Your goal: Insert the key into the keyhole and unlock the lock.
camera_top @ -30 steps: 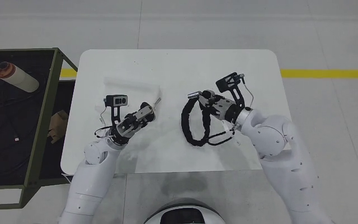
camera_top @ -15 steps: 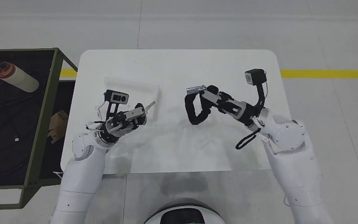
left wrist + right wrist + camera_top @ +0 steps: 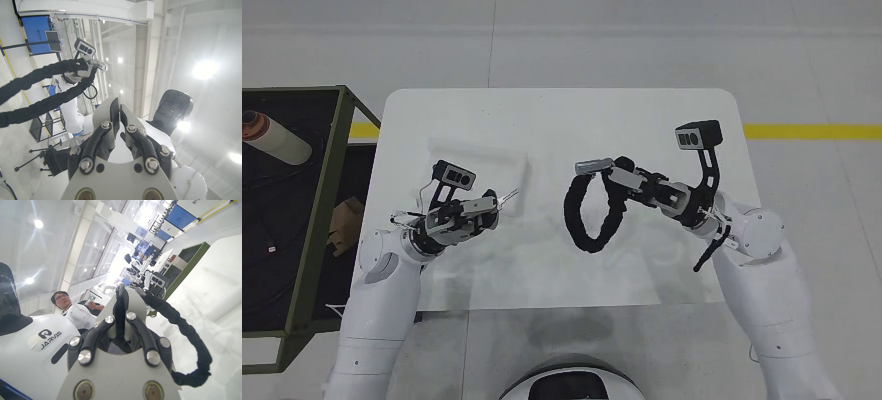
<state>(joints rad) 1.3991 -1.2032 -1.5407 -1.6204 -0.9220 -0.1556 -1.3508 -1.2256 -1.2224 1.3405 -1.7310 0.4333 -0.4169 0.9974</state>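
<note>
my left jaws pinch the key (image 3: 505, 197), tip toward the lock (image 3: 594, 166); my right jaws clamp the lock, its black cable (image 3: 582, 225) looping over the surface (image 3: 572, 120).

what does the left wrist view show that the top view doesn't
Left wrist view alone: the keyhole in the metal end of the cable lock, and the key edge-on between the left gripper's pads. Top view alone: the white table and the lock's black cable as a closed loop. Both: the left gripper pinching the key, the right gripper holding the lock, a gap between key and lock.
</note>
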